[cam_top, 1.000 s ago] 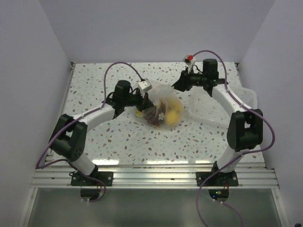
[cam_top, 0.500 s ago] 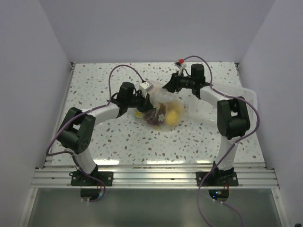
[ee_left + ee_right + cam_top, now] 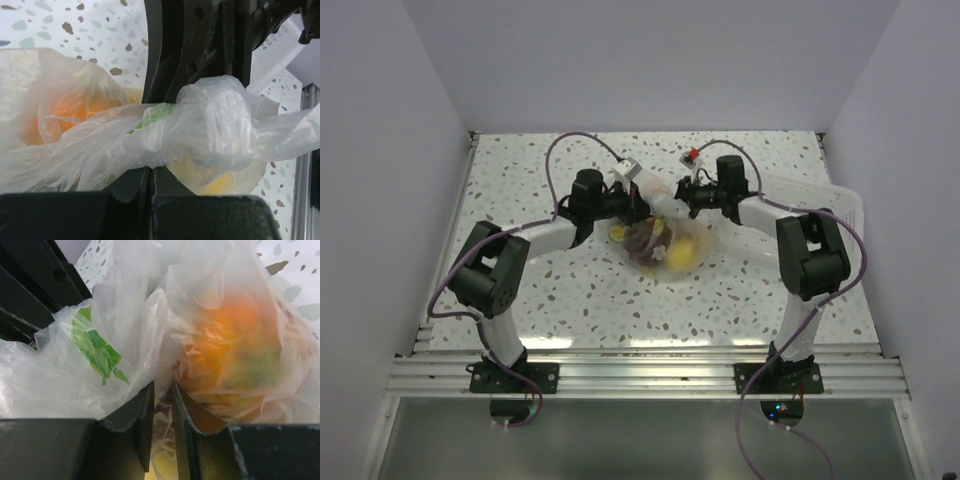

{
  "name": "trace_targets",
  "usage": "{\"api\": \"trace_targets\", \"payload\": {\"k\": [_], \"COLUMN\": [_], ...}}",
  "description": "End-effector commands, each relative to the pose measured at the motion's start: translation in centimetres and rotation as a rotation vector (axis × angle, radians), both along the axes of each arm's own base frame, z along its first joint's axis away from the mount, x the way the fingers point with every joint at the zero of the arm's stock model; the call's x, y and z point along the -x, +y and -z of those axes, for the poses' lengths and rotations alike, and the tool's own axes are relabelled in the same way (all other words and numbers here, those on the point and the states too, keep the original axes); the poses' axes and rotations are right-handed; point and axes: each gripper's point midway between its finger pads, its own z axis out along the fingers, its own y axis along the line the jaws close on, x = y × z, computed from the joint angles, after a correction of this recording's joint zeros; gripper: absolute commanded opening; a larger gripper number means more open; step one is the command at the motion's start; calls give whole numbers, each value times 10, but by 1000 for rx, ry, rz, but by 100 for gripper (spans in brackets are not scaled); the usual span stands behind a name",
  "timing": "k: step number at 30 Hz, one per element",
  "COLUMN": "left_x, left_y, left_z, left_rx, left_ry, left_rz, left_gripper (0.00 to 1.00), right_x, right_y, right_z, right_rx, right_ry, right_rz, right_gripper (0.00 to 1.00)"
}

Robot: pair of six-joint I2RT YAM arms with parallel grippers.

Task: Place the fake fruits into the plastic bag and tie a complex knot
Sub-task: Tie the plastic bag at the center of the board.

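We saw the thin, crinkly transparent plastic bag (image 3: 658, 236) of glossy yellow, orange and dark-red toy fruits (image 3: 682, 253) lying mid-table, towards the far side. Our left gripper (image 3: 642, 203) was clamped on its twisted neck beside the whitish knot (image 3: 220, 125). The right gripper (image 3: 677, 197), jaws narrow, was at the bag.

No words or numbers are legible; the green print (image 3: 97, 352) on the plastic bag (image 3: 220, 335) is unreadable.

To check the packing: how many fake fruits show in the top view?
3: a dark reddish one in the plastic bag's middle, a yellow one to its right, a small yellow one at the left edge. More may be hidden.
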Motion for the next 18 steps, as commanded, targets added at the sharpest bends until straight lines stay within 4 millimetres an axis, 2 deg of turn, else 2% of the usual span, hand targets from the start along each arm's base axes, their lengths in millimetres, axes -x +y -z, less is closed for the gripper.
{"api": "trace_targets", "payload": {"k": [1, 2, 6, 11, 12, 13, 15, 16, 17, 18], "left_x": [-10, -7, 0, 11, 11, 14, 21, 26, 30, 33], "left_y": [-9, -8, -3, -2, -1, 0, 2, 4, 6, 8], "left_z": [-66, -67, -77, -81, -79, -79, -71, -72, -63, -59], "left_rx": [166, 169, 184, 192, 188, 186, 178, 177, 163, 153], "left_ry": [-135, -132, -139, -137, -136, -133, -112, -117, -92, -92], "left_rz": [32, 39, 46, 76, 76, 84, 102, 123, 126, 135], "left_gripper": [0, 0, 0, 0, 0, 0, 0, 0, 0, 0], "right_x": [36, 43, 66, 73, 66, 60, 44, 39, 38, 35], "right_y": [7, 10, 18, 16, 14, 10, -8, -14, -27, -31], "right_z": [-29, -34, -32, -19, -28, -28, -39, -45, -45, -55], "right_rx": [-45, -52, -48, 6, 14, 25, 28, 30, 45, 41], "right_ry": [-3, -9, 8, 30, 16, -4, -5, -16, -7, -35], "right_rz": [-96, -114, -157, -192, -188, -188, -144, -132, -125, -126], "right_gripper": [24, 24, 24, 27, 29, 30, 36, 38, 40, 40]}}
